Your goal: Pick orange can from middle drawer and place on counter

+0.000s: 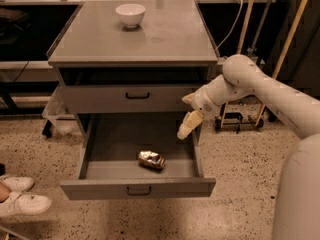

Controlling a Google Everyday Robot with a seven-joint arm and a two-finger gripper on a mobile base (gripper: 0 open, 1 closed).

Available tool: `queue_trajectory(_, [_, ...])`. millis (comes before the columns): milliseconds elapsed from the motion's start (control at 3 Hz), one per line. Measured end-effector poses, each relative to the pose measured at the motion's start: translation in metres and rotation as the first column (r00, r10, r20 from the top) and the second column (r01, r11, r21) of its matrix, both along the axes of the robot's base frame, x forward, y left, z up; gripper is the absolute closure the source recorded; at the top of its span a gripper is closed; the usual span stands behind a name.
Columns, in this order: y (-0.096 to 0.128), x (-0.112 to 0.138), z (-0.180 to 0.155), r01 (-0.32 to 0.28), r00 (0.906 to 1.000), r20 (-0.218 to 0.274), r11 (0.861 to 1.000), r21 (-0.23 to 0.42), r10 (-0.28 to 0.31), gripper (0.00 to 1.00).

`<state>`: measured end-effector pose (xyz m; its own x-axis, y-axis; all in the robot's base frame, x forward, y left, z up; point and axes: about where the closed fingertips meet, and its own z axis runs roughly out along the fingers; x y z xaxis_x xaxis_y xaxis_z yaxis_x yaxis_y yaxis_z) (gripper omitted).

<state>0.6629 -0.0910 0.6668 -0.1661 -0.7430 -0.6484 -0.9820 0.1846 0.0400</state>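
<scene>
Speckled terrazzo floor [240, 194] runs under a grey metal cabinet, w/ dark shelving and glass behind it. Cabinet's flat grey top is the table [170, 41], thin raised edges on both sides. White bowl [130, 14] sits upright near the table's back edge, left of centre.

Below the top there's a dark open slot, then the top drawer [100, 99], pushed in, w/ a small dark bar handle at its middle.

Middle drawer [112, 139] is pulled out toward the camera, flat grey floor showing, low side walls, dark bar handle on the front panel. Orange can [151, 159] lies on its side on the drawer floor, approx. centre and nearer the front, slightly dented and shiny. It touches neither side wall.

White robot arm [260, 89] comes in from the right edge, bent at the wrist. Gripper [184, 131] points down and hangs at the drawer's right side, above the right wall toward the back. It's up and to the right of the can, clearly apart from it. Jaws: released.

White sneakers [22, 201] at the bottom left on the floor. Pale wooden poles [292, 31] lean at the top right, and a white cable [231, 26] hangs by the cabinet's right rear corner.
</scene>
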Motion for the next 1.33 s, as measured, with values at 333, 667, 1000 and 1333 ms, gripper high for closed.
queue_trajectory(333, [0.016,0.037,-0.049,0.003,0.9984,-0.056,0.998,0.056,0.0,0.0])
queue_trajectory(667, [0.011,0.067,-0.088,0.102,0.9932,-0.067,0.99,0.1,-0.096,0.0])
queue_trajectory(1000, [0.011,0.067,-0.088,0.102,0.9932,-0.067,0.99,0.1,-0.096,0.0])
queue_trajectory(1333, [0.018,0.064,-0.095,0.139,0.9897,-0.045,0.986,0.092,-0.136,0.0])
